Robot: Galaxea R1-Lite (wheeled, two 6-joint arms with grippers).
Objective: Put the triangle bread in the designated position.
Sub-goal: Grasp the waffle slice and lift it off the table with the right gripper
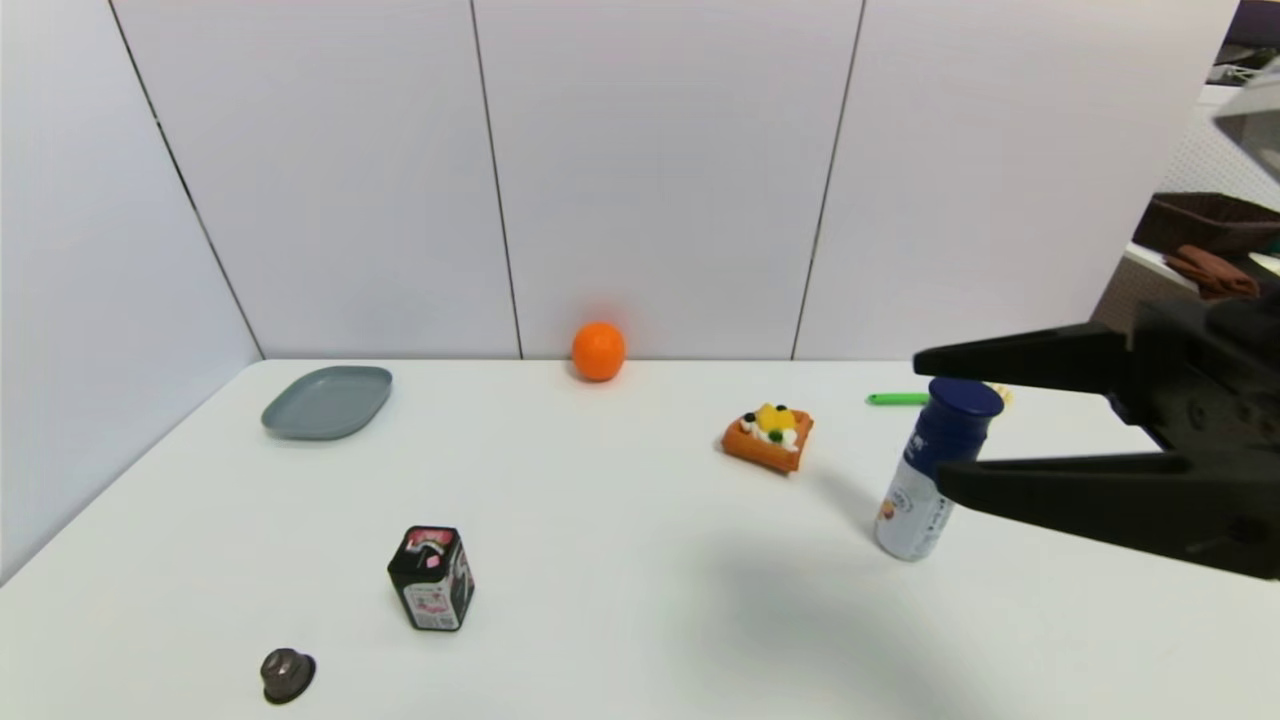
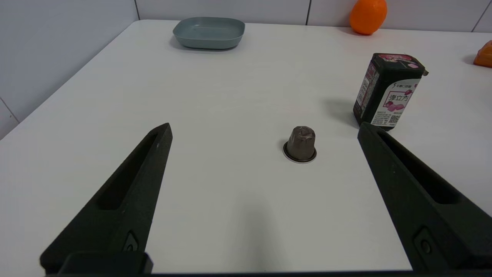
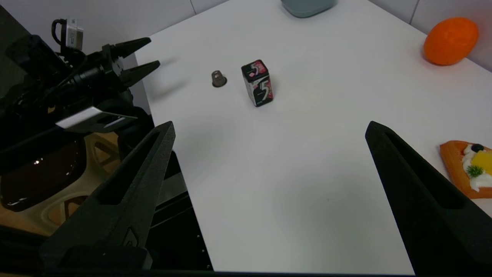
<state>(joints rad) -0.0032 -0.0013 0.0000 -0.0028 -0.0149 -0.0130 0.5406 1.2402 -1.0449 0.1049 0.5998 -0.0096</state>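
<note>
The triangle bread (image 1: 768, 436), an orange-brown wedge with white cream, yellow fruit and dark berries, lies flat on the white table right of centre. It also shows in the right wrist view as triangle bread (image 3: 467, 169), just outside one finger. My right gripper (image 1: 928, 422) hovers open above the table's right side, to the right of the bread and apart from it, with nothing between its fingers. My left gripper (image 2: 264, 129) hangs open and empty over the near left corner. No mark on the tabletop shows the designated position.
A blue-capped white bottle (image 1: 930, 480) stands beyond and below my right gripper's fingers. A round orange fruit (image 1: 598, 351) sits by the back wall, a grey plate (image 1: 327, 402) at back left. A black gum box (image 1: 431, 578) and small capsule (image 1: 287, 674) stand near left.
</note>
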